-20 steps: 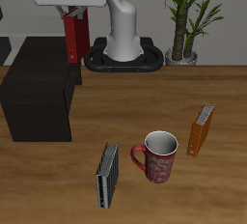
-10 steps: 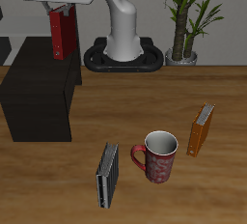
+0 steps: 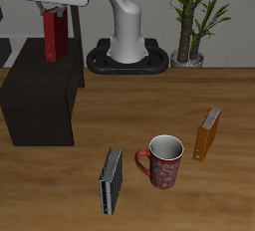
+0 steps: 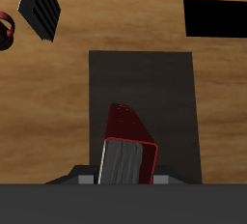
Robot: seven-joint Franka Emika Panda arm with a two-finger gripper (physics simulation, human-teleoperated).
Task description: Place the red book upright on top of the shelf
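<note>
The red book [image 3: 56,36] hangs upright in the air above the back part of the shelf [image 3: 40,101], a low black-brown cabinet with a flat top. My gripper [image 3: 54,14] is shut on the book's upper end. In the wrist view the red book [image 4: 130,151] shows its dark-red cover and grey page edges, with the shelf's flat top [image 4: 145,83] right beneath it. The fingers themselves are partly hidden behind the book and the gripper body.
A grey-black book [image 3: 111,180] stands near the table's front edge, also visible in the wrist view [image 4: 41,6]. Beside it is a red mug [image 3: 162,161]. An orange book [image 3: 207,133] stands farther off. A potted plant [image 3: 194,21] stands by the robot base [image 3: 127,56].
The gripper has carried the red book sideways across the back of the table, from beside the shelf's inner edge to over the shelf's top.
</note>
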